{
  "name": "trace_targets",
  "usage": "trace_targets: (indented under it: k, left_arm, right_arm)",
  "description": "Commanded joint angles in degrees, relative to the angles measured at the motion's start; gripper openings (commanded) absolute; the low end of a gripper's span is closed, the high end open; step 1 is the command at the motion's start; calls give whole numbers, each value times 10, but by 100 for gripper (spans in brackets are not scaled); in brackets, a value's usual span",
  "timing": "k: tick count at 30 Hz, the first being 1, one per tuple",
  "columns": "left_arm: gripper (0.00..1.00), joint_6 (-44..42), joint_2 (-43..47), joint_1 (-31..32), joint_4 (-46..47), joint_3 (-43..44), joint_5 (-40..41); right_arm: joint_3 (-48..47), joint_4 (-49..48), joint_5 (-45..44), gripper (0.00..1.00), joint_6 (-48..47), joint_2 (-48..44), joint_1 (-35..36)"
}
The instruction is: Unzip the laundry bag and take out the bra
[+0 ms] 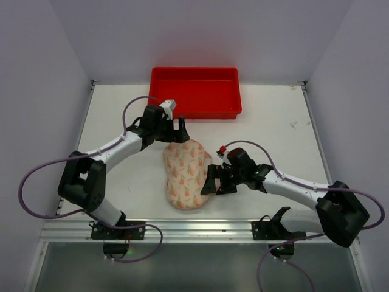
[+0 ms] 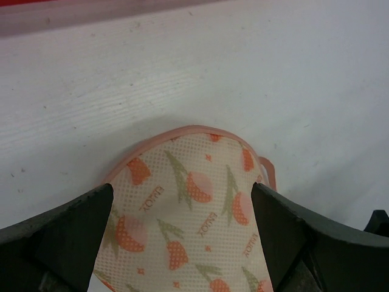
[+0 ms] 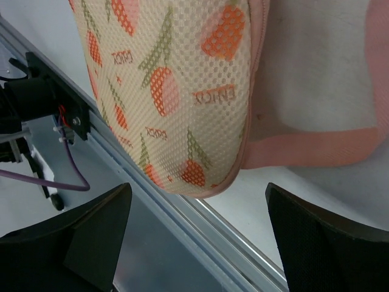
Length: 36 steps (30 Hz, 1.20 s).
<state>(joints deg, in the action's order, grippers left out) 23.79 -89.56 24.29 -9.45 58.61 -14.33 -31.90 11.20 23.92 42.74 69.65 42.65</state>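
Red tray [image 1: 194, 91] sits at the far side of the table [image 1: 273, 134], apart from the bag [image 1: 185, 173] and just behind the left wrist. Aluminium rail [image 1: 194, 230] runs along the near table edge, close to the bag's near lobe. The bag lies flat mid-table, printed side up, long axis running far to near, with one gripper at each end region. Left gripper [image 1: 174, 135] is at the far lobe: jaws fully apart, straddling the rounded end, pink trim showing between the fingers [image 2: 61, 243]. It grips nothing; contact with the mesh cannot be told. Right gripper [image 1: 208, 180] is at the bag's right edge by the near lobe: jaws wide apart, nothing between them, poised over the bag's edge, short of the rail. Right wrist view shows pale fabric [image 3: 316, 85] with a pink band beside the printed mesh; cannot tell whether it is bra or bag lining.
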Motion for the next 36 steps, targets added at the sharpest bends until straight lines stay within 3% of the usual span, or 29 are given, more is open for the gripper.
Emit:
trace_targets:
  k: [1, 7, 14, 17, 22, 25, 29, 31, 32, 36]
  left_arm:
    - [100, -15, -20, 5, 36, 5, 53]
    - [100, 34, -12, 3, 33, -81, 88]
    - [100, 94, 111, -3, 44, -238, 117]
    - [100, 112, 155, -4, 41, -268, 132]
    - [100, 131, 226, -7, 39, -255, 137]
    - [100, 139, 272, -7, -3, -232, 169]
    - [100, 164, 390, -7, -84, -228, 202]
    - [100, 199, 437, -5, -101, -255, 177]
    - [100, 213, 477, -2, -98, -283, 125]
    - [100, 298, 515, 29, -73, -352, 33]
  right_arm:
    - [-6, -56, 55, 92, 20, 42, 4]
    - [-28, -57, 52, 85, 16, 116, 2]
    - [-68, -21, -51, 71, -17, 124, -52]
    - [-104, -13, -83, 67, -40, 119, -113]
    - [-189, -1, -128, 63, -92, 150, -129]
    - [-232, 9, -133, 68, -114, 144, -129]
    - [-205, 23, -141, 84, -131, 56, -129]
    - [-180, 36, -137, 88, -143, 21, -128]
    - [-154, 40, -133, 91, -145, 4, -127]
    - [-90, 49, -92, 99, -141, -91, -124]
